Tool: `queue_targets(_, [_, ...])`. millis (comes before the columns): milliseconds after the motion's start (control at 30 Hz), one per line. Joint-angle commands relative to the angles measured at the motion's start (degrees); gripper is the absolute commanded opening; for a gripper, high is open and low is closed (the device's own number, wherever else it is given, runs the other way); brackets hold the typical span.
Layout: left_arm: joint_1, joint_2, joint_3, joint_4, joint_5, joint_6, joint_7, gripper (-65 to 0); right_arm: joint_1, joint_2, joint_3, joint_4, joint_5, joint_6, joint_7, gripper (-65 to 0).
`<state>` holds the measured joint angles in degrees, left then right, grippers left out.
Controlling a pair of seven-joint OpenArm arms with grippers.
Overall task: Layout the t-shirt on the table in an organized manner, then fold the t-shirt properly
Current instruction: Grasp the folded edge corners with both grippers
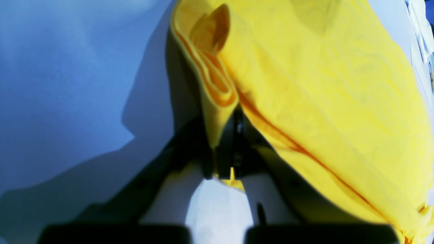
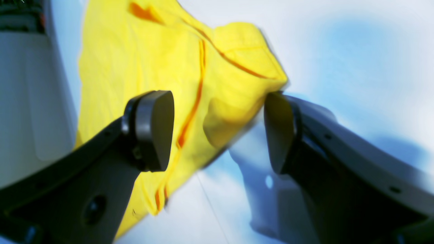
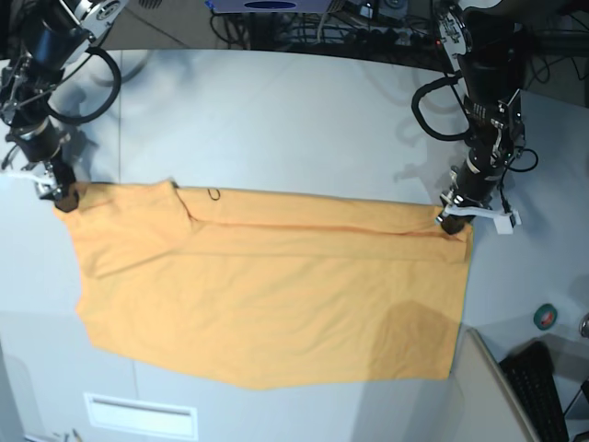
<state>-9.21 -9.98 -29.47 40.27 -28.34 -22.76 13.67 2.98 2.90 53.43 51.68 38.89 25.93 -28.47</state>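
The light-orange t-shirt [image 3: 276, 295] lies spread wide across the white table [image 3: 294, 120], its upper part folded over along a long crease. My left gripper [image 3: 449, 221] is at the shirt's upper right corner in the base view. In the left wrist view it [image 1: 234, 135] is shut on a folded edge of the t-shirt [image 1: 322, 84]. My right gripper [image 3: 63, 198] is at the shirt's upper left corner. In the right wrist view it [image 2: 218, 132] is open, with a corner of the t-shirt [image 2: 152, 61] lying between the wide-apart pads [image 2: 156, 128], which do not pinch it.
A rectangular inset slot plate [image 3: 138, 414] sits near the table's front edge. A keyboard [image 3: 543, 387] and a small tape roll [image 3: 547, 316] lie at the table's right side. Cables [image 3: 368, 23] run along the back.
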Motion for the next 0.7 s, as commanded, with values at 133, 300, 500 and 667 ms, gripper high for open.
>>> queue_targets(133, [-0.06,-0.79,0.68,0.12,1.48,1.01,2.46,-65.0,1.1,1.46,-0.02,-4.52,-2.28,-1.71,0.03,-28.7])
queue_targets(300, [-1.2,-1.06,0.24,0.12,1.48,1.01,6.06,-65.0,3.13,4.36,-0.02,-9.44,-2.28,-1.71,0.12,-40.4])
queue_targets(500, [-1.38,-1.06,0.68,0.12,1.57,1.01,6.42,-65.0,3.74,5.41,-0.02,-10.49,-2.28,-1.71,0.12,-65.0])
queue_targets(667, [-1.2,-1.06,0.77,0.21,1.57,1.01,6.5,-65.0,4.62,5.41,-0.02,-9.44,-2.28,-1.8,-0.23,-65.0])
